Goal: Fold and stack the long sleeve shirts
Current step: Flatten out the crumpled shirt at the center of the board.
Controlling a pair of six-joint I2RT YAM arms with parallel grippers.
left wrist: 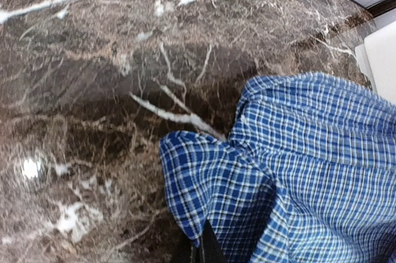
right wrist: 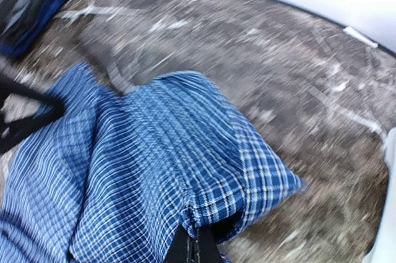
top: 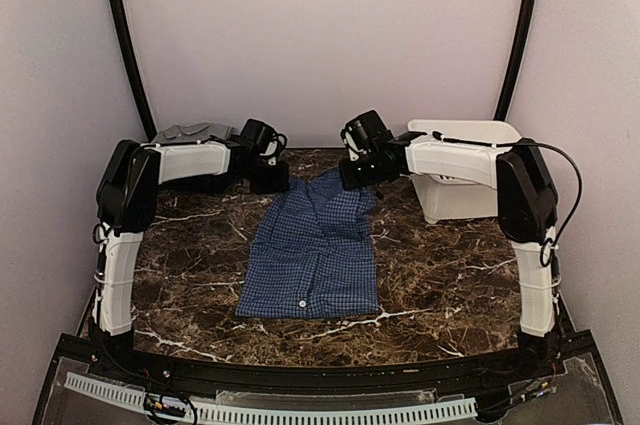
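Blue checked cloth is pinched in both pincers. The left pincer [left wrist: 201,249] is closed tight on the far left corner of the blue shirt [top: 312,245], its dark tips meeting on a folded flap at the bottom of the left wrist view. The right pincer [right wrist: 195,245] is likewise closed, gripping a bunched fold at the shirt's far right corner. That view is blurred, yet the cloth runs straight into the meeting tips. Seen from above, both wrists hang over the shirt's far end, near the far edge of the marble table [top: 450,285], with the collar part between them.

Bare marble lies open to the left and right of the shirt and along the near edge. At the far right corner stands a white tub [top: 455,195], just beside the right forearm. At the far left corner, behind the left arm, lies the grey shirt [top: 195,131], mostly hidden.

The blue shirt lies in the middle of the table, lengthwise from far to near, with one white button showing close to its near hem. Its near end lies flat and square. Its far end is narrower and rumpled where the two corners are gripped.
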